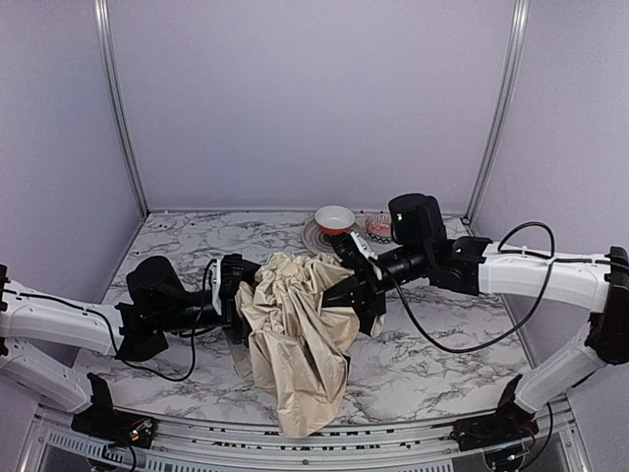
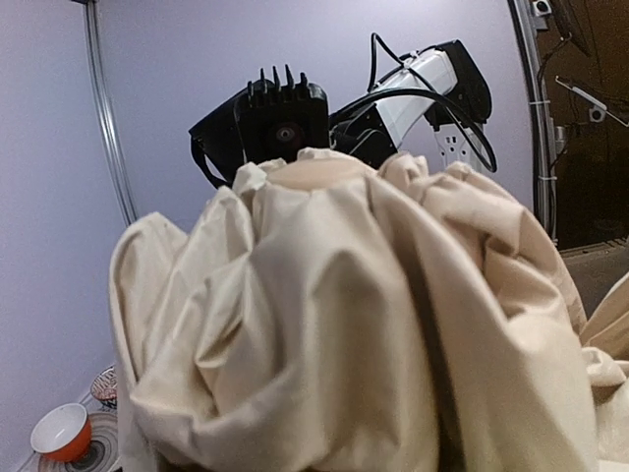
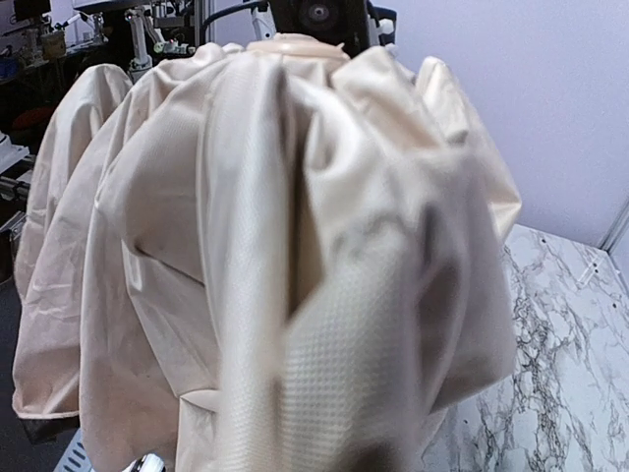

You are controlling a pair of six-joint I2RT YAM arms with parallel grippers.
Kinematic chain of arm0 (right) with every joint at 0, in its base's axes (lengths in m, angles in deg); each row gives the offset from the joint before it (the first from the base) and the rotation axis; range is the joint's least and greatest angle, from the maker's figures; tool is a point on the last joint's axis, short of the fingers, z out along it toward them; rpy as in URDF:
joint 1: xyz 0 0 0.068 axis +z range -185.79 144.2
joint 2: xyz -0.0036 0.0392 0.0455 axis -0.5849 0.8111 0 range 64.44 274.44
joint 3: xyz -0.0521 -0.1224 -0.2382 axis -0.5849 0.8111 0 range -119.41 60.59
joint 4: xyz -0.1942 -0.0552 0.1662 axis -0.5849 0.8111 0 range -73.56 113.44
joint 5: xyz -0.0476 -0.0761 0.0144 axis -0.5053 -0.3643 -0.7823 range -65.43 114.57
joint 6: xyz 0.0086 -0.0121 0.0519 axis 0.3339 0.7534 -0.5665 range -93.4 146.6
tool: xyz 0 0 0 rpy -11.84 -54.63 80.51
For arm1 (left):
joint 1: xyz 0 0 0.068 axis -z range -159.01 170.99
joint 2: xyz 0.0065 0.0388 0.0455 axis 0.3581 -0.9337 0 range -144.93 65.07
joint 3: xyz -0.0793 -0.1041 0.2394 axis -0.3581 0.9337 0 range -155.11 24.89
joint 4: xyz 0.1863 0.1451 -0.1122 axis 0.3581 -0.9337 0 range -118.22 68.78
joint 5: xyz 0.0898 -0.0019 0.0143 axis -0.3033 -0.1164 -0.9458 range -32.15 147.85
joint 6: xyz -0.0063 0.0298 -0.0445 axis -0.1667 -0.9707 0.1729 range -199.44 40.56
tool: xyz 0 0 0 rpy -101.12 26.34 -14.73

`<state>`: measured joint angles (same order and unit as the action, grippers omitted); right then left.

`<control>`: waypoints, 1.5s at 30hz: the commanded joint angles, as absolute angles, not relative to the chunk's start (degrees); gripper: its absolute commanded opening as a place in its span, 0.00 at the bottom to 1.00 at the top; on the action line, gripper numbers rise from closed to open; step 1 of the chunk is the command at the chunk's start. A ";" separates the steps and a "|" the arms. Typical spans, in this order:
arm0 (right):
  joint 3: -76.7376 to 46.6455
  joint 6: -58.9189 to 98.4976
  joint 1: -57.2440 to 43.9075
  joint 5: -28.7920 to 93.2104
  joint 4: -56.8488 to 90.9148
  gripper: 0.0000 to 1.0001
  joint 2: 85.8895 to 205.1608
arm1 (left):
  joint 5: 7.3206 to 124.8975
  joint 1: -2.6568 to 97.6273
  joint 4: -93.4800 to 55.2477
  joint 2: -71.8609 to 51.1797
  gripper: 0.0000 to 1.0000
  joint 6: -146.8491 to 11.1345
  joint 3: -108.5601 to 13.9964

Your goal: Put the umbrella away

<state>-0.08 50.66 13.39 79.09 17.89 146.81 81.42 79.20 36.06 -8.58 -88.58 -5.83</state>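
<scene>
The umbrella (image 1: 295,334) is a bunched mass of wrinkled cream-beige fabric held up between my two arms, with its lower end draping to the table's front edge. My left gripper (image 1: 236,287) presses into its left side and my right gripper (image 1: 356,293) into its right side. Fabric covers the left fingers and part of the right ones. The fabric fills the left wrist view (image 2: 334,324), with a rounded cap at its top (image 2: 314,169). It also fills the right wrist view (image 3: 295,256). The shaft and handle are hidden.
A red-and-white bowl (image 1: 335,218) on a grey plate (image 1: 313,236) stands at the back of the marble table (image 1: 432,374), with a small patterned dish (image 1: 378,226) beside it. The bowl also shows in the left wrist view (image 2: 61,433). Grey walls enclose the table.
</scene>
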 commanded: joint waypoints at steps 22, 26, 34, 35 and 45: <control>-4.50 70.85 -1.32 91.28 42.41 0.00 138.02 | 76.18 69.72 13.99 -0.72 0.99 -104.06 0.46; -9.31 79.15 -1.23 93.89 53.83 0.00 139.85 | 77.16 69.76 16.47 -6.87 0.99 -104.31 -2.13; -12.30 80.14 -1.17 94.81 56.74 0.00 139.72 | 86.34 69.97 22.76 -16.48 0.96 -100.04 -6.42; -12.51 79.80 -1.16 95.10 56.59 0.00 139.50 | 86.79 70.21 23.89 -17.56 0.93 -99.29 -6.38; -11.36 76.76 -1.17 95.66 52.86 0.00 136.74 | 90.65 70.42 36.10 -28.94 0.75 -89.77 -9.05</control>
<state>-9.96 78.94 -1.32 92.66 55.94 139.38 86.38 70.22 27.71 -25.48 -96.19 -6.25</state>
